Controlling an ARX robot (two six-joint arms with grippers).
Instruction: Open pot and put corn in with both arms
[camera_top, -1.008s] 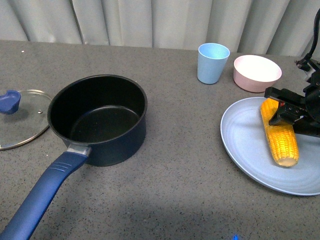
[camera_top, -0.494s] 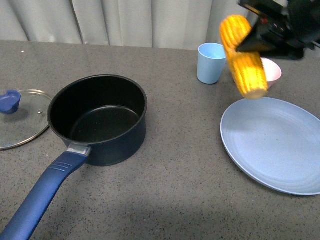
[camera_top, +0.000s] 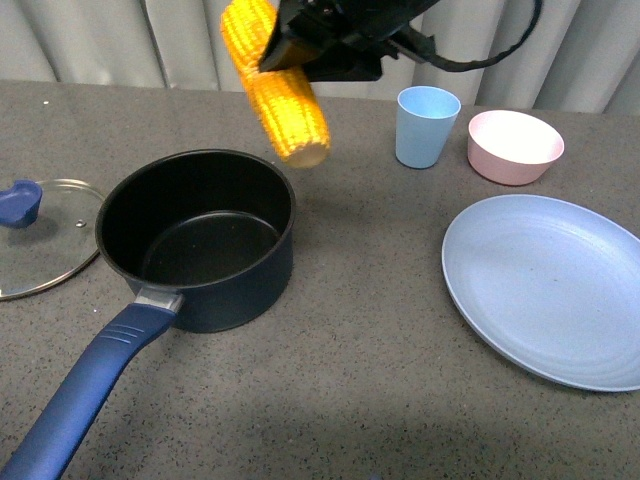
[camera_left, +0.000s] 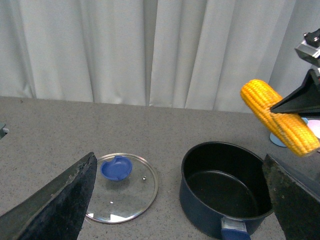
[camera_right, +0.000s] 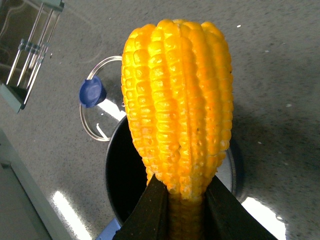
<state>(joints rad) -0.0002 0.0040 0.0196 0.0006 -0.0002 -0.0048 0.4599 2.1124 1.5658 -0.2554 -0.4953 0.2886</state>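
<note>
The dark navy pot (camera_top: 196, 238) stands open on the grey table, its long blue handle (camera_top: 85, 390) pointing toward me. Its glass lid (camera_top: 38, 235) with the blue knob lies flat to the pot's left. My right gripper (camera_top: 290, 45) is shut on the yellow corn (camera_top: 275, 90) and holds it in the air above the pot's far right rim. In the right wrist view the corn (camera_right: 177, 105) fills the picture, with the pot (camera_right: 125, 175) below it. My left gripper (camera_left: 180, 200) is open; the pot (camera_left: 225, 187) and lid (camera_left: 120, 187) show between its fingers (camera_left: 60, 202).
A light blue plate (camera_top: 550, 285) lies at the right. Behind it stand a light blue cup (camera_top: 425, 125) and a pink bowl (camera_top: 514, 146). White curtains hang along the table's far edge.
The right gripper lifted the corn off the blue plate and carried it up and to the left, over the pot's far rim. Pot and lid have not moved.
</note>
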